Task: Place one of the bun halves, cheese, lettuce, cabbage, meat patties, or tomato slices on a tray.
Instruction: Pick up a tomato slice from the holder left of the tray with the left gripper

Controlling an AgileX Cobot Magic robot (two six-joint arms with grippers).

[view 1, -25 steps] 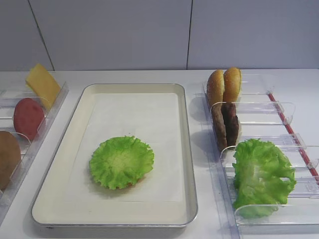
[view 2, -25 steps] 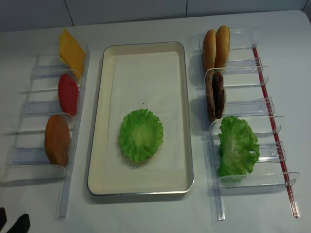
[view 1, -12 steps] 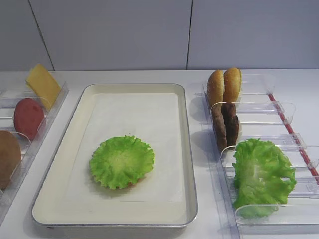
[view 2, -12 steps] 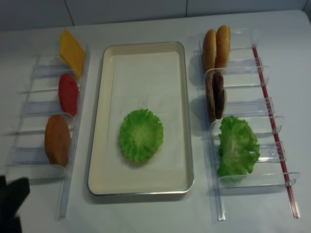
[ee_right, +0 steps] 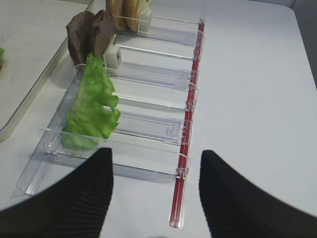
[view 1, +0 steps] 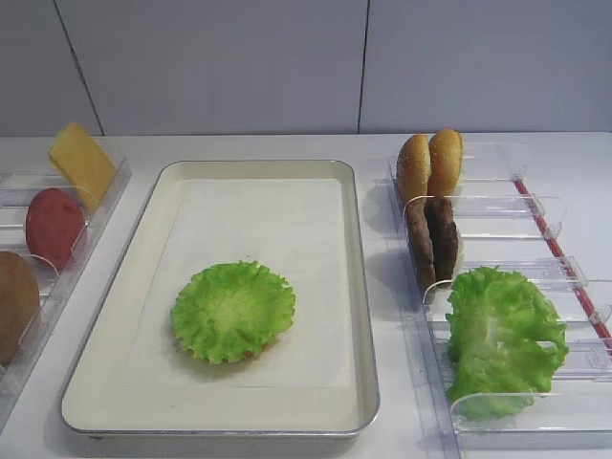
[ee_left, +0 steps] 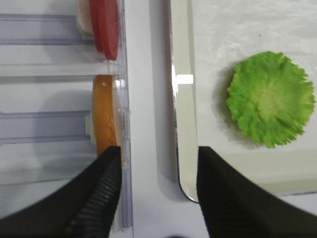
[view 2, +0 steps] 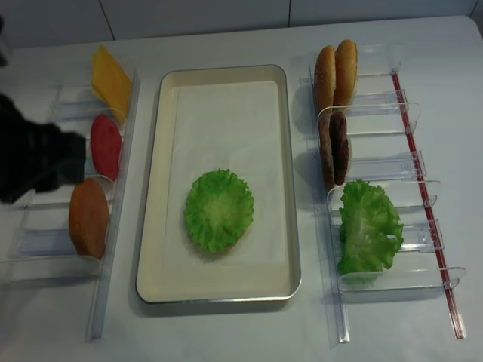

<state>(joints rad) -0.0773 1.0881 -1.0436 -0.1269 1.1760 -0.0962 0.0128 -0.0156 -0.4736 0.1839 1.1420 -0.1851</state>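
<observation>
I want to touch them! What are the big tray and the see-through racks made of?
The tray looks like cream-coated metal: its rim shines and mirrors light in the left wrist view. The white sheet inside seems to be matte paper. The racks look like clear, glossy hard plastic, since the table shows through them.

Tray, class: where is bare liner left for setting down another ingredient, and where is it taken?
On the tray, the far stretch of white liner between the rim and the lettuce round is bare. The lettuce takes the near middle, leaving narrow strips beside it.
</observation>
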